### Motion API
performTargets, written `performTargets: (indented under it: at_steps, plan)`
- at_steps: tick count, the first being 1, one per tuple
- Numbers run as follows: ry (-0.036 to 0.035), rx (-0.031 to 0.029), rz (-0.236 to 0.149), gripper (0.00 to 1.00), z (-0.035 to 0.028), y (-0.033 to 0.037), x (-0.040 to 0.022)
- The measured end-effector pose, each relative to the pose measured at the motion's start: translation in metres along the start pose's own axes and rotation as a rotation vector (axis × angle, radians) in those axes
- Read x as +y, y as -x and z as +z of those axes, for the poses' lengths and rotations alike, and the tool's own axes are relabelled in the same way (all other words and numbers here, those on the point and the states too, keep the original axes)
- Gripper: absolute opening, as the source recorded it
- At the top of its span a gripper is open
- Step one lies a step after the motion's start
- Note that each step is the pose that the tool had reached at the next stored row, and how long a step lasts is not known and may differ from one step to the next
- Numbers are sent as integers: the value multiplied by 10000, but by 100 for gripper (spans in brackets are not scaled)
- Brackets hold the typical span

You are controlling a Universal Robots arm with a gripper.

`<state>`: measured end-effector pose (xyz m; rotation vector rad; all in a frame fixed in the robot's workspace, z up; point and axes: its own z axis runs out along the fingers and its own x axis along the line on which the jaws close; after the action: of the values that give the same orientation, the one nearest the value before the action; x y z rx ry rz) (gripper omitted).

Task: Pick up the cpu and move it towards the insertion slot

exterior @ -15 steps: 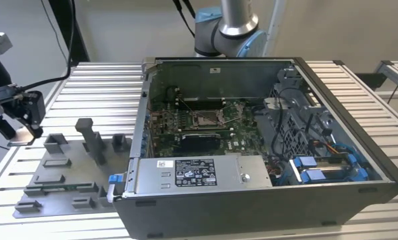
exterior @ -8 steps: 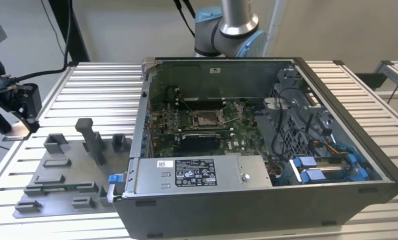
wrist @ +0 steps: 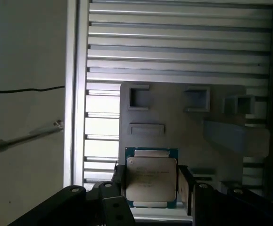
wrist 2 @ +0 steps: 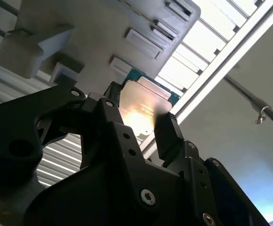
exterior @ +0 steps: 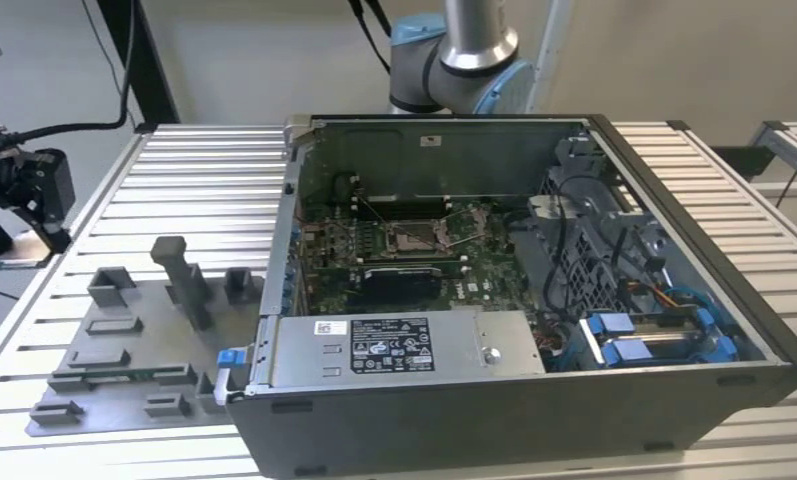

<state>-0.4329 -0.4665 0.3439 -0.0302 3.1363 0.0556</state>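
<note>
Cpu (wrist: 151,176) clamped in the gripper (wrist: 151,188), well apart from the insertion slot (exterior: 416,237).
In both wrist views black fingers (wrist: 119,176) press two opposite edges of the chip; we cannot make out the faint print on its silvery lid. The gripper hangs at the exterior view's left, by the table (exterior: 198,190) edge; the slot lies inside the open computer case (exterior: 505,430), near a white-labelled power supply (exterior: 505,340).

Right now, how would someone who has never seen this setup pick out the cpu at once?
In the first wrist view, find the slatted metal table with the grey fixture plate on it. In front of that plate the black gripper clamps the cpu. It is a flat, silvery square with a green rim, whereas the fixture blocks are dull grey plastic.
</note>
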Motion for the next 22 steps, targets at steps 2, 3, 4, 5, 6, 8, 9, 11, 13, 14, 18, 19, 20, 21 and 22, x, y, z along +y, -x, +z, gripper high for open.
performTargets:
  at_steps: [2,3,4,5,6,8,9,11,13,14,18,19,20,21,22]
  plan:
    - [0,0,0,0,-40,0,2]
    - [0,0,0,0,-59,0,2]
    - [0,-1,0,0,-80,1,3]
    - [0,0,0,0,-103,0,4]
    - [0,0,0,0,-123,1,4]
    - [-1,1,0,0,-169,1,6]
    - [0,0,0,0,-189,1,7]
    - [0,0,0,0,-226,1,8]
    - [0,0,0,0,-259,1,9]
    - [-1,1,0,0,-277,2,10]
    - [1,0,0,0,-347,2,13]
    - [0,0,0,0,-365,2,13]
    - [0,0,0,0,-383,2,14]
    - [0,1,0,0,-401,2,14]
    - [-1,0,0,0,-419,2,15]
